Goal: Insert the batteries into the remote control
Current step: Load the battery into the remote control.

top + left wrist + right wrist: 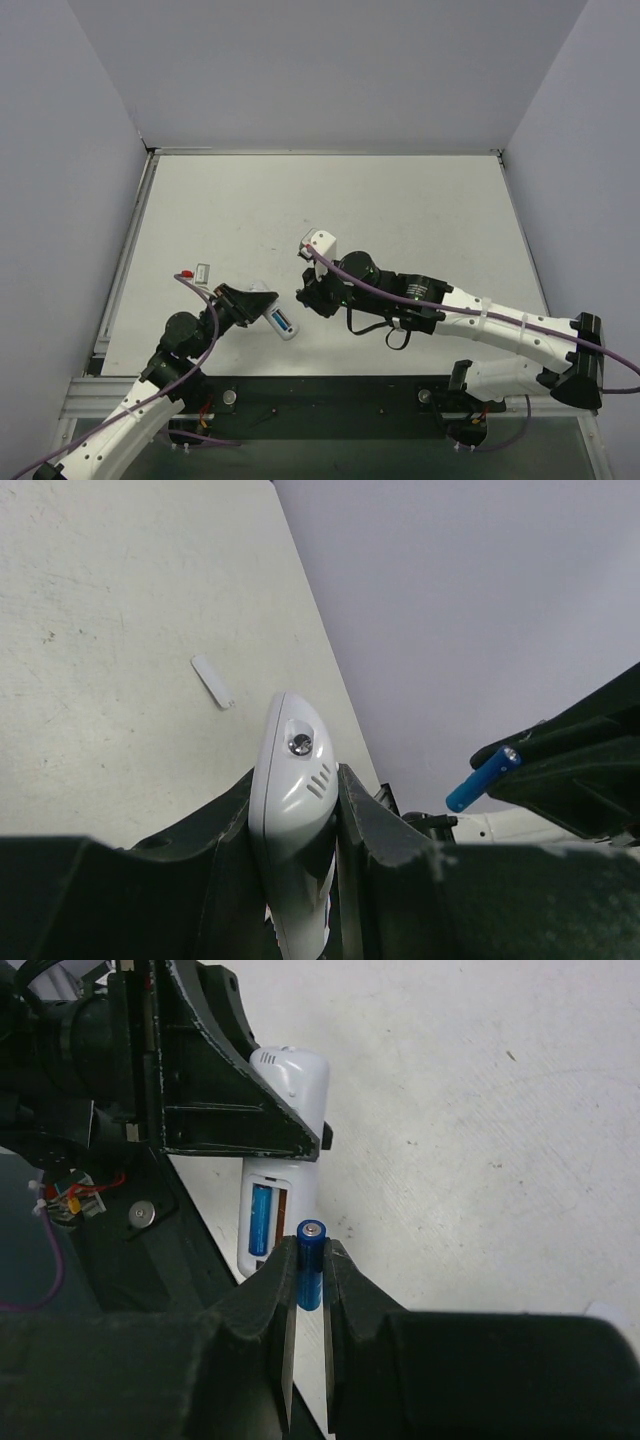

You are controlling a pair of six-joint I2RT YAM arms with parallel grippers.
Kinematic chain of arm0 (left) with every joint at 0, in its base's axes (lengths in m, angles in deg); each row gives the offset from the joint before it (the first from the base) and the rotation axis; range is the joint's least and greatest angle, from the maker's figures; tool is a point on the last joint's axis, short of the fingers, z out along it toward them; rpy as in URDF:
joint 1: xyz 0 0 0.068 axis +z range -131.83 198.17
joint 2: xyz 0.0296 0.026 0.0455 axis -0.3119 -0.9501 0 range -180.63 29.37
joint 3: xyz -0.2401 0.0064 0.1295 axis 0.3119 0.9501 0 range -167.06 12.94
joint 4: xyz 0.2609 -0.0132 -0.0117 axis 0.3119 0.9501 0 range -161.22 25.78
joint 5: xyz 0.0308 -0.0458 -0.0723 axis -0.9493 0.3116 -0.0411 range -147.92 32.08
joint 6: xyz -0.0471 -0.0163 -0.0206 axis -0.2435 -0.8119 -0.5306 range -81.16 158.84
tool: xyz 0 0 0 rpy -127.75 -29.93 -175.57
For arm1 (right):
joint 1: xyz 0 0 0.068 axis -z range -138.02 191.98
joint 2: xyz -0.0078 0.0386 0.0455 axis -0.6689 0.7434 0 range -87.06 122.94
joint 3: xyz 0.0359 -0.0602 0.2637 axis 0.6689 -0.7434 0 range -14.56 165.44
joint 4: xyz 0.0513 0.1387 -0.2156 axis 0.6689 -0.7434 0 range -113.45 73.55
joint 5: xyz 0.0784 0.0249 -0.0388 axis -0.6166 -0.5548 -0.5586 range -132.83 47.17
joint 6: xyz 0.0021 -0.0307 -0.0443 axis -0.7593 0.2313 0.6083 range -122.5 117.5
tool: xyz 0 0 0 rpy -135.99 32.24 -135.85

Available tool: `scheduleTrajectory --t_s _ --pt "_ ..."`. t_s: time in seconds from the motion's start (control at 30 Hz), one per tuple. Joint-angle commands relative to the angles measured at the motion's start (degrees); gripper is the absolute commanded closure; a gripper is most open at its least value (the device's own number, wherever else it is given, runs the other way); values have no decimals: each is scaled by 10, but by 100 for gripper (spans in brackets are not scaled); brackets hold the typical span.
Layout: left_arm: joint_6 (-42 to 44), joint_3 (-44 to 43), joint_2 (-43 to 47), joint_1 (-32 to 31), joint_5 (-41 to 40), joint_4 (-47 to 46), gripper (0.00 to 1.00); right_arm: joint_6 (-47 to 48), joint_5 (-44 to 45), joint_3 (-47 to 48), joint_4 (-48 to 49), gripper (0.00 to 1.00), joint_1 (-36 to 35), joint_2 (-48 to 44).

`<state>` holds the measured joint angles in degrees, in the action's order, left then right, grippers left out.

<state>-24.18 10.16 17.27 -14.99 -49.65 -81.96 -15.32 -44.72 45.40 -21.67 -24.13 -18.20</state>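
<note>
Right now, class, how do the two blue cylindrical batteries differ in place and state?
Place: the seated blue cylindrical battery lies in the open compartment of the small white plastic remote control; the held blue cylindrical battery is outside it. Grip: the held battery is pinched in the right pincer; the seated battery is touched by no pincer; the left pincer clamps only the remote. Shared: blue colour, slim cylinder shape.

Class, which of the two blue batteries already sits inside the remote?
The battery lying in the open bay of the remote control; the other battery is clamped in the right gripper, outside it.
</note>
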Motion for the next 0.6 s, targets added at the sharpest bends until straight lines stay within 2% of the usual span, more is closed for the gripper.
scheduleTrajectory --t_s 0.0,0.23,0.57 --pt "-28 -3 -11 2 17 -99 100 14 -6 -16 98 100 -21 12" --pt "-47 1 -10 3 19 -123 100 17 -10 -23 134 100 -33 46" --pt "-59 6 -2 2 11 -127 100 12 -24 -18 131 100 -46 65"
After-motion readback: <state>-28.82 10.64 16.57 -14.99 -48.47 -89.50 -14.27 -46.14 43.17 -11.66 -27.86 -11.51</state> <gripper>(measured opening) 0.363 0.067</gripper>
